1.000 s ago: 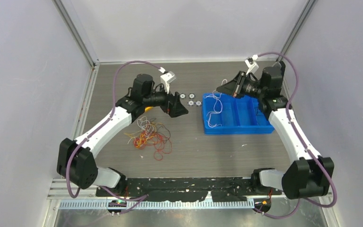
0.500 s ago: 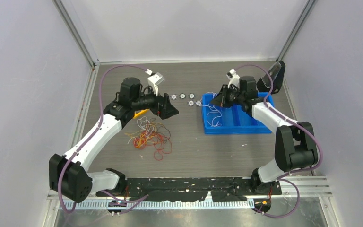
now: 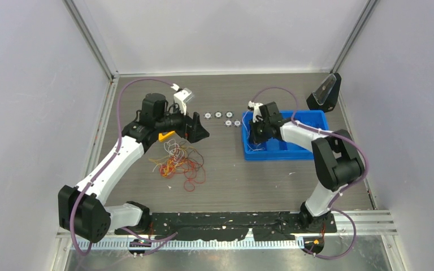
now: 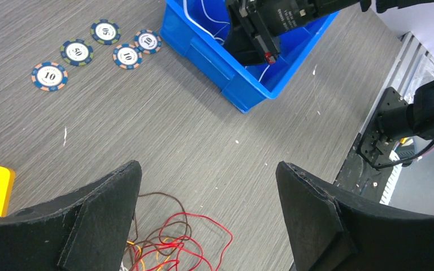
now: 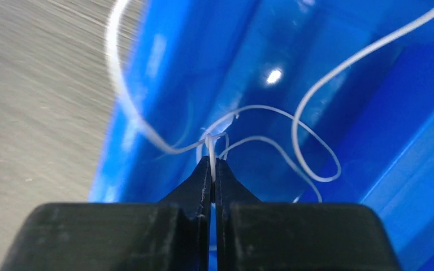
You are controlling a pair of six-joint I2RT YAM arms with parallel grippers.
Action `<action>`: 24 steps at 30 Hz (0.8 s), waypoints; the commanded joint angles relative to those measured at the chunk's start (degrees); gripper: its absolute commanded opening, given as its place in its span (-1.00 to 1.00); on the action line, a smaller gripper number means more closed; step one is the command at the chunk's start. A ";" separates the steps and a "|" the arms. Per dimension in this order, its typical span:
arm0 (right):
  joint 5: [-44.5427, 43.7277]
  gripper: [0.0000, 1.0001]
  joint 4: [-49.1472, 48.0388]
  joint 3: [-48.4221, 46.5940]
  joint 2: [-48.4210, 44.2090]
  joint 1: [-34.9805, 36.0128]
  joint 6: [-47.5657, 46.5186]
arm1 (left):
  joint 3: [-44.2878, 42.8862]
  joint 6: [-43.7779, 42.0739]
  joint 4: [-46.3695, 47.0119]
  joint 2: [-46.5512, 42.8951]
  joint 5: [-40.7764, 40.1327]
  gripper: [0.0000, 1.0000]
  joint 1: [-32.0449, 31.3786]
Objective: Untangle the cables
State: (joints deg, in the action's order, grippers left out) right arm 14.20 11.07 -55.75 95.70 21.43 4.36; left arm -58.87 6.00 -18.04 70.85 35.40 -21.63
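Observation:
A clump of red, orange, brown and white cables (image 3: 178, 164) lies on the table left of centre; its edge shows low in the left wrist view (image 4: 169, 237). My left gripper (image 3: 200, 134) is open and empty, hovering just up and right of the clump. My right gripper (image 3: 253, 135) is shut on a white cable (image 5: 210, 149) and holds it inside the left compartment of the blue bin (image 3: 305, 152). More white loops (image 5: 311, 152) of cable lie in the bin.
Several poker chips (image 3: 221, 117) lie between the arms, also in the left wrist view (image 4: 93, 48). A yellow piece (image 3: 164, 135) lies by the left arm. A black stand (image 3: 325, 93) sits at the back right corner.
My right arm has swung left and down, lowering the white cable into the bin's left compartment. My left gripper has drawn back slightly to the left.

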 commanded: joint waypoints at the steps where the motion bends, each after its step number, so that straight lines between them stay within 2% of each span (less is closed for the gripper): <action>1: -7.10 -0.89 6.01 -3.87 3.31 0.03 -2.44 | -2.06 -1.74 -0.63 -0.93 -1.14 0.82 0.27; 6: -6.15 -0.86 9.79 -5.53 2.88 0.08 -2.67 | -2.89 -2.14 -2.01 -0.37 -1.58 0.81 0.35; 7: -5.20 -0.80 10.40 -5.57 2.06 0.16 -2.82 | -2.96 -2.35 -2.26 -0.45 -1.63 0.81 0.31; 9: -3.84 -0.46 10.73 -5.64 -1.15 0.42 -2.87 | -2.96 -2.71 -2.66 -0.61 -1.75 0.81 0.36; 13: -3.83 -0.12 12.68 -7.28 -8.42 1.25 -3.04 | -2.67 -2.90 -2.90 -0.74 -2.00 0.81 0.36; 20: -3.79 0.19 19.86 -9.75 -13.89 1.28 -4.08 | -2.48 -3.34 -3.43 -0.95 -1.93 0.81 0.36; 21: -3.63 0.27 19.73 -10.26 -14.67 1.26 -4.09 | -2.45 -3.36 -3.47 -1.02 -1.87 0.81 0.36; 24: -4.13 0.37 15.69 -12.37 -14.30 1.07 -2.71 | -2.31 -3.33 -3.40 -1.24 -1.97 0.80 0.36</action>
State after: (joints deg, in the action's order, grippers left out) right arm 10.46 28.60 -64.45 82.19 22.39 1.13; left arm -59.11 3.77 -21.74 70.85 33.50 -21.61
